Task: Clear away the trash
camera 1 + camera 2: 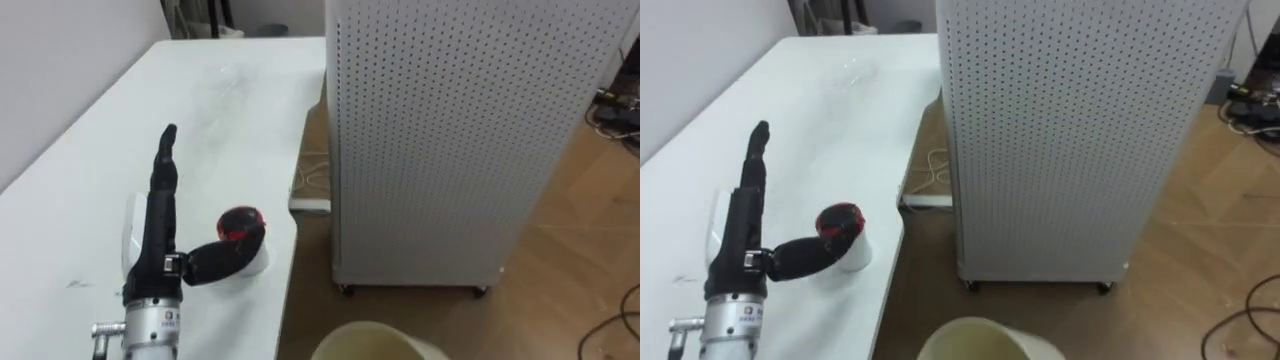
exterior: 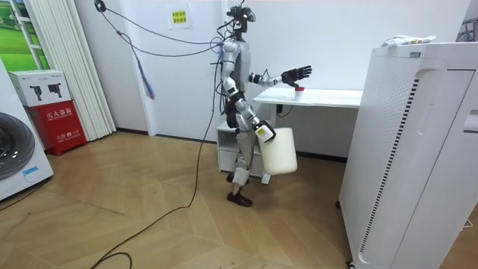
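Observation:
A small white cup with a red top [image 1: 240, 224] stands near the right edge of the white table [image 1: 230, 130]. My left hand [image 1: 160, 205] lies over the table with straight fingers pointing away, open. Its thumb [image 1: 228, 252] reaches sideways and touches the cup's near side. The hand's white back shell shows on its left side. My right hand [image 2: 263, 133] hangs low at my side and holds a cream bucket [image 2: 277, 152] off the floor. The bucket's rim [image 1: 375, 340] shows at the bottom edge of the left eye view.
A tall white perforated cabinet [image 1: 450, 140] on castors stands right of the table, with a narrow strip of wood floor between. A clear plastic item [image 1: 215, 78] lies far back on the table. I stand at the table's end; a washing machine [image 2: 19, 157] is at the room view's left.

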`<state>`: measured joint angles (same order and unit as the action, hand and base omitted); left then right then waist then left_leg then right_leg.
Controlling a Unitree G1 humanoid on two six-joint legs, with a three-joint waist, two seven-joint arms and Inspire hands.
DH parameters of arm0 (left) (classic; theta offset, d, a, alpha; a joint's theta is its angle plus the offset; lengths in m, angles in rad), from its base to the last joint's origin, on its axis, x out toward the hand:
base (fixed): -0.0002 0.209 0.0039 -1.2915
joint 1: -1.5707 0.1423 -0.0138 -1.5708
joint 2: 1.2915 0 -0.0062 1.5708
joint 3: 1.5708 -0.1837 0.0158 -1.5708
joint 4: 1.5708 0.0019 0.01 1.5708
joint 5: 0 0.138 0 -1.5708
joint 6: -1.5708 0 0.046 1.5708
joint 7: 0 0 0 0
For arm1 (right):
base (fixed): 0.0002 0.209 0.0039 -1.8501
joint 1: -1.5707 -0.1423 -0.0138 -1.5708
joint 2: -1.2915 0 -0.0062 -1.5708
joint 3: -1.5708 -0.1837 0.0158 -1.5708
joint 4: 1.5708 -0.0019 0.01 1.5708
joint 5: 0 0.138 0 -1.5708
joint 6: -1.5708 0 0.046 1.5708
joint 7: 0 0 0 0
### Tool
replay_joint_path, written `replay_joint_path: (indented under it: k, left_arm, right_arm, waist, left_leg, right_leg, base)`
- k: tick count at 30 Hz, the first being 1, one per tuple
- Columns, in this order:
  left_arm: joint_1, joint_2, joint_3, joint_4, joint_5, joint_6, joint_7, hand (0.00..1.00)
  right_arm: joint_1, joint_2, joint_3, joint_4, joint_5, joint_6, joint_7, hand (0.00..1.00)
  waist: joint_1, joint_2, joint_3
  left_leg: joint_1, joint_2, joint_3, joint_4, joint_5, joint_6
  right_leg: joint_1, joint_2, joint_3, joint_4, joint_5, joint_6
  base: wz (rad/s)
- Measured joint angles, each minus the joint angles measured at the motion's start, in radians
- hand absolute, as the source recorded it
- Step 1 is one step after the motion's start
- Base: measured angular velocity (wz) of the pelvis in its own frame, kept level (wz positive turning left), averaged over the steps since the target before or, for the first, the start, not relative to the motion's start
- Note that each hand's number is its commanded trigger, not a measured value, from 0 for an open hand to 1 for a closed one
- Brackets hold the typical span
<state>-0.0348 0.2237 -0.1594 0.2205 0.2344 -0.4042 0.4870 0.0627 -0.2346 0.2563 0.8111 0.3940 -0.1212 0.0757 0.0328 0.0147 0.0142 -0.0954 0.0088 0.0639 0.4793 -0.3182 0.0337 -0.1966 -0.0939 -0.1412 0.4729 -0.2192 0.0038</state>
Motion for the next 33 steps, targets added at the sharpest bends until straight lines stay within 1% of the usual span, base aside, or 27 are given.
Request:
replay_joint_path:
  k: [1,2,3,4,5,6,7,8,9,13,17,20,22,25,27,28,29,33]
  left_arm:
    - [0.0,0.0,0.0,0.0,0.0,0.002,-0.002,0.0]
    - [-0.003,-0.002,-0.001,-0.007,0.005,0.006,-0.009,0.0]
    - [-0.008,-0.005,-0.002,-0.026,0.022,0.009,-0.02,0.0]
    - [-0.003,-0.006,-0.003,-0.034,0.029,0.009,-0.02,0.0]
    - [0.001,-0.004,-0.001,-0.047,0.037,0.012,-0.017,0.0]
    - [0.001,0.001,0.0,-0.051,0.039,0.013,-0.014,0.0]
    - [0.001,0.002,0.0,-0.052,0.039,0.014,-0.014,0.0]
    - [0.001,0.004,0.0,-0.059,0.038,0.015,-0.014,0.0]
    - [0.001,0.004,0.0,-0.077,0.039,0.016,-0.014,0.0]
    - [0.003,0.005,0.0,-0.09,0.04,0.015,-0.015,0.0]
    - [0.008,0.006,-0.002,-0.093,0.04,0.015,-0.015,0.0]
    - [0.01,0.007,-0.002,-0.093,0.04,0.015,-0.016,0.0]
    - [0.01,0.008,-0.002,-0.095,0.04,0.015,-0.016,0.0]
    - [0.01,0.018,-0.002,-0.104,0.04,0.015,-0.016,0.0]
    - [0.012,0.034,-0.002,-0.106,0.034,0.015,-0.016,0.0]
    - [0.015,0.036,-0.002,-0.106,0.032,0.015,-0.016,0.0]
    - [0.027,0.038,-0.001,-0.108,0.032,0.015,-0.016,0.0]
    - [0.076,0.038,-0.001,-0.108,0.031,0.015,-0.019,0.0]
  right_arm:
    - [0.0,0.0,0.0,0.0,0.0,0.0,0.002,1.0]
    - [0.0,0.001,-0.004,-0.004,0.003,-0.001,0.007,1.0]
    - [-0.004,-0.009,-0.008,-0.011,0.003,0.0,0.011,1.0]
    - [-0.004,-0.017,-0.009,-0.013,0.002,0.0,0.012,1.0]
    - [-0.003,-0.02,-0.007,-0.029,0.001,0.0,0.012,1.0]
    - [-0.003,-0.021,-0.004,-0.044,0.001,0.0,0.016,1.0]
    - [-0.004,-0.022,-0.004,-0.051,0.001,0.0,0.022,1.0]
    - [-0.003,-0.022,0.0,-0.059,-0.001,0.0,0.04,1.0]
    - [-0.003,-0.021,0.007,-0.07,-0.009,0.0,0.053,1.0]
    - [-0.002,-0.018,0.007,-0.074,-0.009,0.0,0.087,1.0]
    - [-0.002,-0.019,0.007,-0.074,-0.009,-0.01,0.088,1.0]
    - [0.003,-0.019,0.007,-0.074,-0.009,-0.011,0.091,1.0]
    - [0.004,-0.019,0.007,-0.074,-0.009,-0.011,0.091,1.0]
    - [0.005,-0.021,0.007,-0.074,-0.009,-0.011,0.088,1.0]
    - [0.006,-0.023,0.007,-0.074,-0.01,-0.012,0.088,1.0]
    - [0.007,-0.023,0.007,-0.074,-0.01,-0.012,0.089,1.0]
    - [0.008,-0.023,0.007,-0.074,-0.009,-0.012,0.089,1.0]
    - [0.008,-0.025,0.007,-0.07,-0.008,-0.014,0.089,1.0]
  waist:
    - [0.001,-0.003,0.0019]
    - [-0.006,-0.006,0.0028]
    - [-0.001,-0.012,0.0036]
    - [0.004,-0.018,0.0]
    - [0.023,-0.022,-0.0016]
    - [0.04,-0.024,-0.0028]
    - [0.046,-0.023,-0.0022]
    - [0.051,-0.022,-0.0027]
    - [0.051,-0.021,-0.0036]
    - [0.049,-0.022,-0.004]
    - [0.05,-0.024,-0.0051]
    - [0.049,-0.024,-0.0052]
    - [0.049,-0.025,-0.0057]
    - [0.046,-0.026,-0.0064]
    - [0.047,-0.025,-0.0064]
    - [0.048,-0.025,-0.0062]
    - [0.048,-0.024,-0.0077]
    - [0.049,-0.023,-0.0076]
  left_leg:
    - [-0.006,0.01,0.005,0.009,0.002,-0.011]
    - [-0.024,0.018,0.001,-0.024,0.009,-0.023]
    - [-0.052,0.015,0.003,-0.064,0.036,-0.01]
    - [-0.044,0.017,0.019,-0.065,0.047,-0.008]
    - [-0.033,0.018,0.032,-0.08,0.051,-0.007]
    - [-0.023,0.018,0.04,-0.088,0.051,-0.007]
    - [-0.015,0.018,0.04,-0.093,0.051,-0.007]
    - [0.002,0.017,0.04,-0.112,0.051,-0.007]
    - [0.012,0.017,0.038,-0.129,0.051,-0.007]
    - [0.049,0.016,0.038,-0.169,0.051,-0.006]
    - [0.06,0.016,0.027,-0.182,0.051,-0.006]
    - [0.078,0.016,0.014,-0.199,0.051,-0.007]
    - [0.086,0.015,0.013,-0.209,0.051,-0.007]
    - [0.092,0.015,0.008,-0.211,0.051,-0.007]
    - [0.1,0.015,-0.012,-0.213,0.051,-0.007]
    - [0.105,0.015,-0.014,-0.214,0.051,-0.007]
    - [0.111,0.015,-0.014,-0.216,0.051,-0.007]
    - [0.122,0.015,-0.016,-0.228,0.051,-0.007]
  right_leg:
    - [0.02,0.01,0.014,-0.024,0.005,-0.001]
    - [0.042,0.024,0.057,-0.057,0.01,0.005]
    - [0.039,0.031,0.093,-0.068,0.01,0.011]
    - [0.036,0.031,0.099,-0.075,0.014,0.018]
    - [0.044,0.04,0.091,-0.1,0.019,0.024]
    - [0.053,0.042,0.078,-0.127,0.023,0.025]
    - [0.061,0.042,0.071,-0.139,0.029,0.025]
    - [0.08,0.042,0.053,-0.167,0.037,0.025]
    - [0.099,0.044,0.048,-0.186,0.043,0.026]
    - [0.133,0.045,0.04,-0.219,0.045,0.027]
    - [0.147,0.048,0.03,-0.237,0.045,0.027]
    - [0.161,0.052,0.026,-0.247,0.045,0.027]
    - [0.171,0.053,0.026,-0.258,0.045,0.027]
    - [0.183,0.054,0.026,-0.27,0.045,0.027]
    - [0.192,0.054,0.018,-0.272,0.045,0.027]
    - [0.197,0.054,0.013,-0.273,0.045,0.027]
    - [0.204,0.055,0.006,-0.274,0.045,0.027]
    - [0.215,0.055,-0.001,-0.289,0.045,0.027]
  base:
    - [0.13]
    - [0.37]
    - [0.28]
    - [0.0]
    - [-0.3]
    - [-0.31]
    - [-0.3]
    - [-0.17]
    - [-0.1]
    - [0.0]
    - [0.01]
    - [0.0]
    - [0.0]
    - [0.0]
    - [0.02]
    - [0.0]
    - [0.0]
    - [0.01]
